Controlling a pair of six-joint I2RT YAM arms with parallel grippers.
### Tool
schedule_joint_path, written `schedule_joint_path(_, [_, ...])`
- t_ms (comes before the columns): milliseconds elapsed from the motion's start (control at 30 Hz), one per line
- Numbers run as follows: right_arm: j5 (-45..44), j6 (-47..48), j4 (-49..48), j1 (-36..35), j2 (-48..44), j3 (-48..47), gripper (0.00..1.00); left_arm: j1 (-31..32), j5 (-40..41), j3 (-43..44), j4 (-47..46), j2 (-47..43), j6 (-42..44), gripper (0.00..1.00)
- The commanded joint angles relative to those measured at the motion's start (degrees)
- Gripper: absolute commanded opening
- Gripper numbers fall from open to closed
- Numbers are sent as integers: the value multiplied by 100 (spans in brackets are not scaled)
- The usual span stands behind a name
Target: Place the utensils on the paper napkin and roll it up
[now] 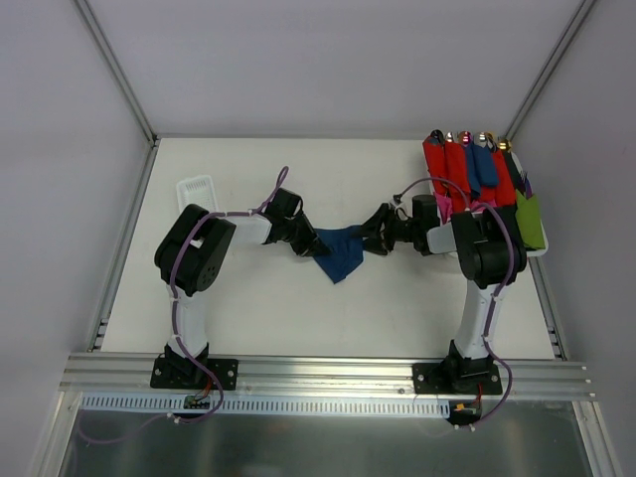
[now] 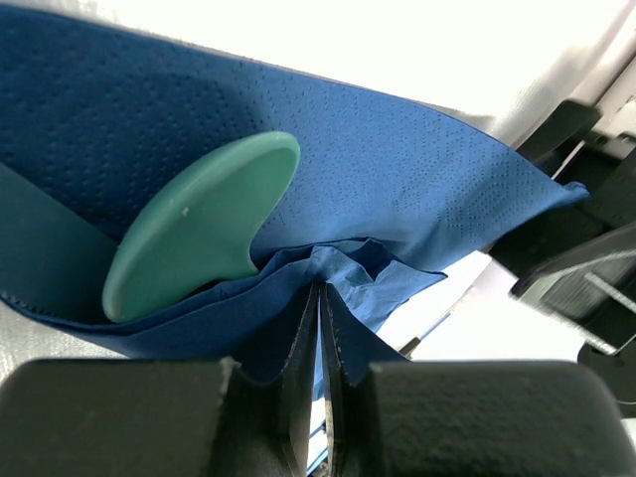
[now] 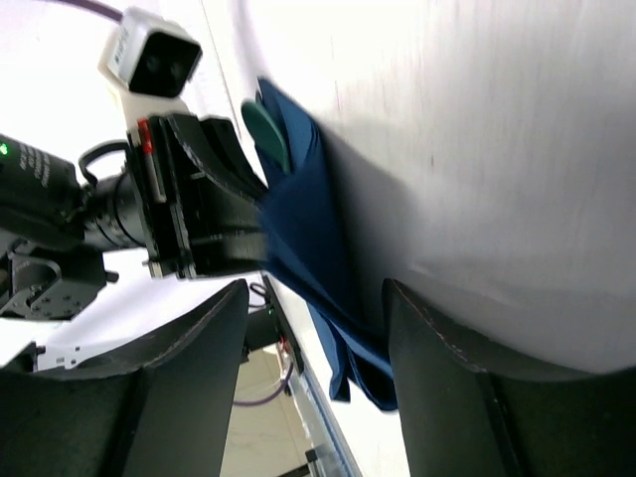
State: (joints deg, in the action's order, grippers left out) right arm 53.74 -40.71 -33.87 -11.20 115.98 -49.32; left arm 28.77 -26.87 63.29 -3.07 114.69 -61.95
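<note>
Two grippers: the left gripper (image 1: pixel 310 244) and the right gripper (image 1: pixel 376 238) are seen facing each other over the middle of the table (image 1: pixel 248 308), one at either side of the napkin.
One napkin: the paper napkin (image 1: pixel 339 254), dark navy, is found between the two grippers. It is gathered into a loose fold rather than spread flat.
Utensils counted: one rounded teal end of a utensil (image 2: pixel 199 238) is plainly seen. A darker green shape lies just beside it at the left edge of the left wrist view, and whether that is a second piece cannot be told.
Utensil position: the teal end is cradled inside the napkin's fold, near the left gripper's fingertips and up to their left in that wrist view. It is not touched by them.
Left gripper state: clenched on the napkin. Its fingers (image 2: pixel 298 397) are pressed together with a pleat of navy paper caught between them.
Right gripper state: released. Its two fingers (image 3: pixel 189 388) are held wide apart, and the napkin's nearer corner lies in the gap between them. Whether the paper touches either finger cannot be told.
Napkin relative to right gripper: only one edge reaches in between the fingers, and the rest stretches away toward the left gripper.
Rolled bundles: a group of rolled bundles (image 1: pixel 455 169) is laid side by side at the far right of the table — at least three red, one pink and one green are counted. The number of blue ones is not settled. Shiny tips show at their far ends.
One white tray: a white tray (image 1: pixel 196 187) is seen at the far left of the table, well apart from the napkin.
</note>
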Motion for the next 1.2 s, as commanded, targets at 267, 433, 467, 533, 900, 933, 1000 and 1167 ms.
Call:
schedule_joint_path(267, [-118,158,125,136,39,-43,54,-109,437,-194,615,202,254,6])
schedule_joint_path(433, [-179,397,890,-5,-357,-95,46,-100,437,-168,615,238,245,5])
schedule_joint_path(467, [-188,380,934,-57,-392,-121,44,-109,437,-159,615,238,254,5])
schedule_joint_path(533, [-293,379,1119,-101,-488,-139,40,-100,429,-150,615,238,245,5])
schedule_joint_path(900, [-504,441,1821,-505,-788,-482,22,-109,455,-238,606,176,245,4])
schedule_joint_path(933, [-504,441,1874,-541,-779,-543,16,-109,464,-247,606,167,245,4])
schedule_joint_path(1000, [-487,398,1963,-681,-744,-570,11,-109,455,-264,606,159,254,3])
schedule_joint_path(1167, [-478,72,1963,-918,-656,-544,4,-109,472,-291,606,132,263,3])
